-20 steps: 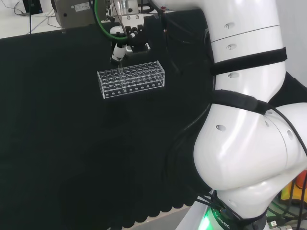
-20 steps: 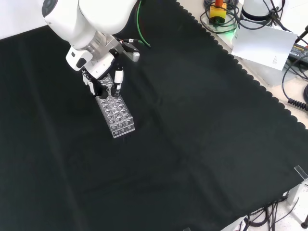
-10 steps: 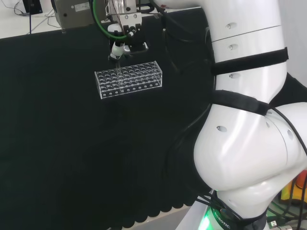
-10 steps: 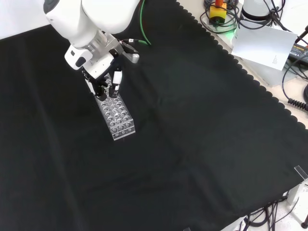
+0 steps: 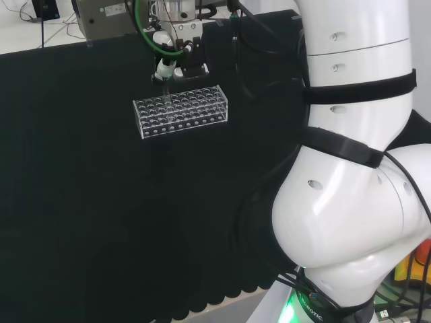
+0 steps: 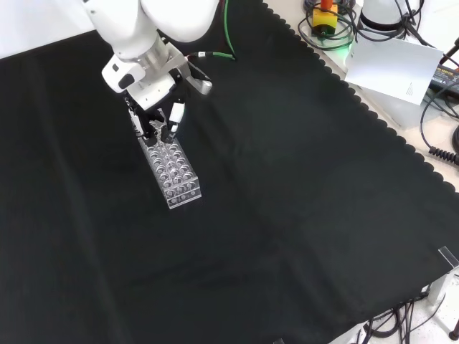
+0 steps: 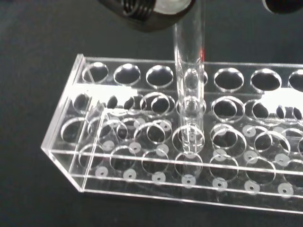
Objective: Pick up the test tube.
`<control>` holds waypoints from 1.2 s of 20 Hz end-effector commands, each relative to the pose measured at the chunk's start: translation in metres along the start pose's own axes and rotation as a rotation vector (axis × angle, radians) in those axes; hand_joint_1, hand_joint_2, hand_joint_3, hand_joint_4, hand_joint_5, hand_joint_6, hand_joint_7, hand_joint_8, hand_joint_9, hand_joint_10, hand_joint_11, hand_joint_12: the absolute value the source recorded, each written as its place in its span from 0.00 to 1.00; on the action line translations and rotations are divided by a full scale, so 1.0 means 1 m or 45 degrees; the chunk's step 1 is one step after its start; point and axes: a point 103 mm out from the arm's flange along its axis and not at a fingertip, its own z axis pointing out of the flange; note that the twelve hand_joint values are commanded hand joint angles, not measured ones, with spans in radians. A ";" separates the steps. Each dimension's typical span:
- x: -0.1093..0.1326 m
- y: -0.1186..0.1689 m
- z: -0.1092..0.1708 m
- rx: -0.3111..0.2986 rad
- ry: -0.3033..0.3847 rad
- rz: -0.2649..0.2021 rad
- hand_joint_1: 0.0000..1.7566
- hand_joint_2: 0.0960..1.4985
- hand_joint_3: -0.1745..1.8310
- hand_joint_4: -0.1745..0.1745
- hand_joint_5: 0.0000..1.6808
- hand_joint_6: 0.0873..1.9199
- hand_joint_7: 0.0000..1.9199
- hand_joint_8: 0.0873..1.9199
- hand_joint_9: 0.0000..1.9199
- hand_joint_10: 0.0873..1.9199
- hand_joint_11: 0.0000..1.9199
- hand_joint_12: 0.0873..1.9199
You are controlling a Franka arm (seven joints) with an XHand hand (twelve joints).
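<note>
A clear plastic test tube rack [image 5: 180, 113] with several rows of holes lies on the black cloth [image 5: 101, 202]. In the front view the rack [image 6: 174, 174] sits just below the hand [image 6: 154, 118]. The hand [image 5: 176, 62] hangs over the rack's left end in the head view, fingers curled. In the wrist view a clear glass test tube [image 7: 189, 80] stands upright, pinched at its top by dark fingertips [image 7: 147, 12]. Its rounded lower end reaches down into a hole of the rack [image 7: 142, 165].
The arm's white links [image 5: 350, 168] stand at the head view's right. A grey box [image 5: 101, 17] sits beyond the cloth's far edge. In the front view, cables and a white sheet [image 6: 391, 68] lie past the cloth's scalloped edge at the upper right.
The hand has risen a little with the tube. The rack shifted slightly left in the head view a second ago and has stayed put since.
</note>
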 end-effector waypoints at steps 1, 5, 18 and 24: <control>0.001 -0.001 -0.005 -0.037 0.015 0.004 0.75 0.68 0.00 0.00 0.84 0.00 0.72 0.29 0.91 0.05 0.81 0.35; 0.000 -0.002 -0.007 -0.038 0.016 0.003 0.75 0.68 0.00 0.00 0.84 0.00 0.72 0.29 0.91 0.05 0.81 0.35; -0.011 -0.016 -0.044 -0.090 0.079 0.026 0.75 0.68 0.00 0.00 0.84 0.00 0.73 0.28 0.91 0.04 0.81 0.35; -0.011 -0.017 -0.065 -0.111 0.089 0.026 0.75 0.68 0.00 0.00 0.84 0.00 0.73 0.28 0.92 0.04 0.81 0.35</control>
